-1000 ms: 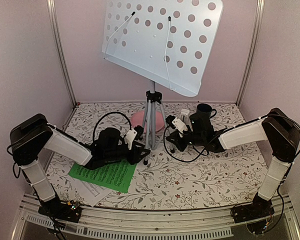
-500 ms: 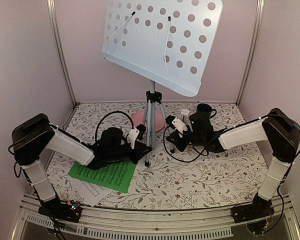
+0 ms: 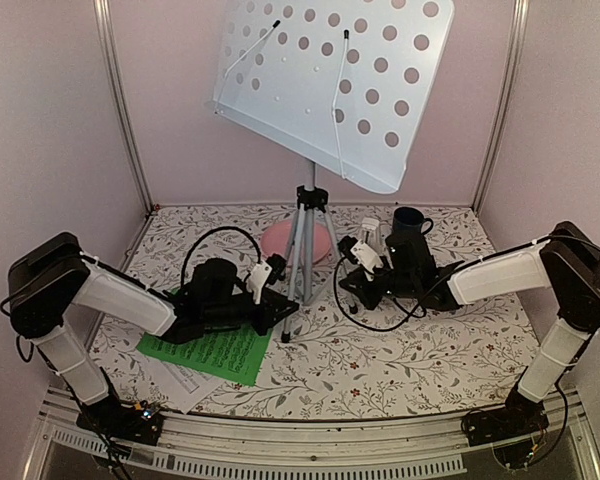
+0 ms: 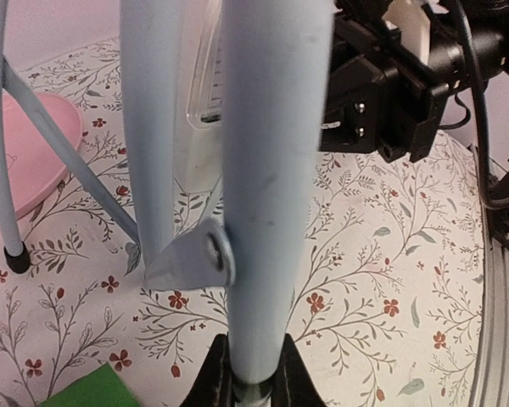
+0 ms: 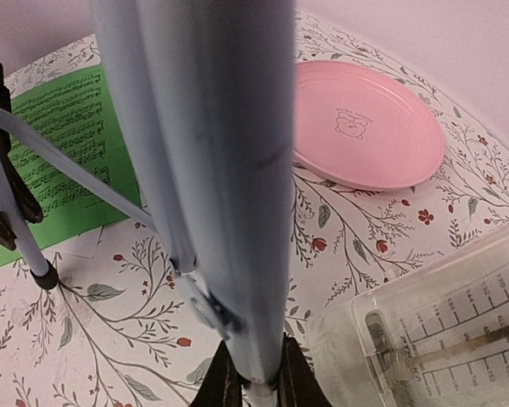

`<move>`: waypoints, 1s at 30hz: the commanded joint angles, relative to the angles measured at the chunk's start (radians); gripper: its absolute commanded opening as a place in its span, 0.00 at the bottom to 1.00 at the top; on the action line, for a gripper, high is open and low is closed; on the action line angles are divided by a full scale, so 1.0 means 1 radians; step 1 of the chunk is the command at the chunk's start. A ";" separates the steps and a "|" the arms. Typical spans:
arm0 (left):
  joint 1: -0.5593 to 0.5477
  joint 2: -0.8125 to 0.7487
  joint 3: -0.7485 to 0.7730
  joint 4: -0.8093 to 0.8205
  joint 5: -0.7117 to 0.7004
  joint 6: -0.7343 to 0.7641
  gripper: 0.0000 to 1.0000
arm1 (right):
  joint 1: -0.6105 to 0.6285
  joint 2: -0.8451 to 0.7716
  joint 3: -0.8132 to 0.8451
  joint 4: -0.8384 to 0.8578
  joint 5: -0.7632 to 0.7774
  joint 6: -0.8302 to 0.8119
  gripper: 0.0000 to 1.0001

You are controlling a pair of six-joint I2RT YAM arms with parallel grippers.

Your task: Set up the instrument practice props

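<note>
On the floral worktop [image 3: 410,360], your left hand [image 4: 252,377] and right hand [image 5: 253,377] each pinch a music stand [image 3: 330,90] leg; move them evenly.

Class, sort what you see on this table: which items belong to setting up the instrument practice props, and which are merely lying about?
Belong to the job: music stand, green music sheet, white music sheet, metronome.
Lying about: pink plate, dark blue mug.

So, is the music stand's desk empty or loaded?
Empty: the music stand holds no sheet on its perforated desk; the green music sheet lies on the table.
</note>
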 commanded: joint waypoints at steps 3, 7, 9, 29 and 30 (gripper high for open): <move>-0.018 -0.050 -0.082 -0.016 -0.018 -0.103 0.00 | -0.009 -0.070 -0.075 -0.085 0.048 0.063 0.00; -0.039 -0.063 -0.114 -0.010 -0.036 -0.117 0.00 | -0.010 -0.098 -0.112 -0.089 0.068 0.074 0.00; -0.050 -0.067 -0.128 -0.004 -0.042 -0.126 0.00 | -0.013 -0.109 -0.130 -0.091 0.075 0.080 0.00; -0.098 0.055 -0.074 0.018 -0.049 -0.154 0.00 | -0.088 -0.193 -0.179 -0.070 0.176 0.155 0.00; -0.100 0.065 -0.068 0.022 -0.046 -0.155 0.00 | -0.089 -0.200 -0.176 -0.064 0.173 0.142 0.00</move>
